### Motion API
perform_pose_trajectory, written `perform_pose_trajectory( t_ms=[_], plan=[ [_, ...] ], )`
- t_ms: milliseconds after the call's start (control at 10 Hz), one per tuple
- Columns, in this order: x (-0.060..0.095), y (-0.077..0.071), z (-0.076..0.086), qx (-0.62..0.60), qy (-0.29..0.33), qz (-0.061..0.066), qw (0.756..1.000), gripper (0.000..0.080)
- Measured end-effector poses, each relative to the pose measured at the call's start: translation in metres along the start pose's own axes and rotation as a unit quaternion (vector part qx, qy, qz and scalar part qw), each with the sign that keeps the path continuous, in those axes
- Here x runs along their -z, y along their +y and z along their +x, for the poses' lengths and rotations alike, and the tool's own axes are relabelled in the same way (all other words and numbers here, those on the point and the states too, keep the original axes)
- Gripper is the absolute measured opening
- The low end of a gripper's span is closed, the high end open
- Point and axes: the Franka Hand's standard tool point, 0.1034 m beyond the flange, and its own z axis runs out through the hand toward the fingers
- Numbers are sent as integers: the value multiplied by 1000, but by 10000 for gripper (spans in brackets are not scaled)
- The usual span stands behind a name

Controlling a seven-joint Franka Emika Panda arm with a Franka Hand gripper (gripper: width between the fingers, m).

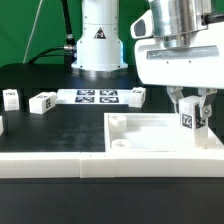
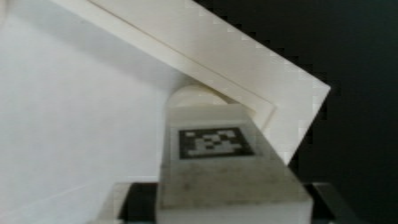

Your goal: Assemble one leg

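**Leg Clamped in the Claw Above the Panel's Corner**

The claw [image 1: 190, 112] is clenched on the leg [image 1: 187, 119], a small white post with a black-and-white tag on its face. The leg stands upright directly between the two fingers and reaches well below their tips. In the wrist view its tagged face fills the gap between the dark finger pads [image 2: 135, 205], and its free end points away from the claw.

The leg looks like rigid moulded plastic, so it is probably light and stiff and unlikely to deform under the squeeze. Its smooth faces could let it slip or twist if pinched close to one end. The best hold appears to be on the two flat opposite sides of the upper part, which leaves the lower end free for seating. It does not look fragile, though it might jam if pushed in off its axis.

Directly beneath the claw lies the white tray-like panel [image 1: 150, 140] with its raised rim. The leg's lower end sits just inside one corner of that rim, but the pictures do not show whether it touches the panel's floor. Well apart from the claw, toward the exterior view's left, are the marker board [image 1: 97, 97] and other small tagged blocks [image 1: 45, 102], loose on the dark table [image 1: 60, 125].
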Motion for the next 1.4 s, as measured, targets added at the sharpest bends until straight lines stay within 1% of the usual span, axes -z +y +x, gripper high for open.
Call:
perform_pose_trajectory(
  t_ms=[200, 300, 400, 500, 600, 700, 900, 1100, 1200, 1300, 1400],
  plan=[
    [0, 0, 0, -15, -4, 2, 1000, 295],
    [-1, 0, -1, 2, -4, 2, 1000, 363],
    [-1, 0, -2, 0, -6, 2, 1000, 536],
    [-1, 0, -3, 27, -6, 1, 1000, 536],
    [-1, -1, -5, 110, -7, 0, 994, 627],
    [-1, -2, -7, 177, -11, -2, 984, 645],
    [0, -5, -8, 271, -10, -1, 963, 649],
    [0, -4, 1, 410, -9, 0, 912, 649],
    [0, -4, 1, 436, -8, 0, 900, 649],
    [1, -4, 2, 511, -5, -4, 859, 649],
    [1, -4, 2, 560, -3, -9, 829, 649]
  ],
)
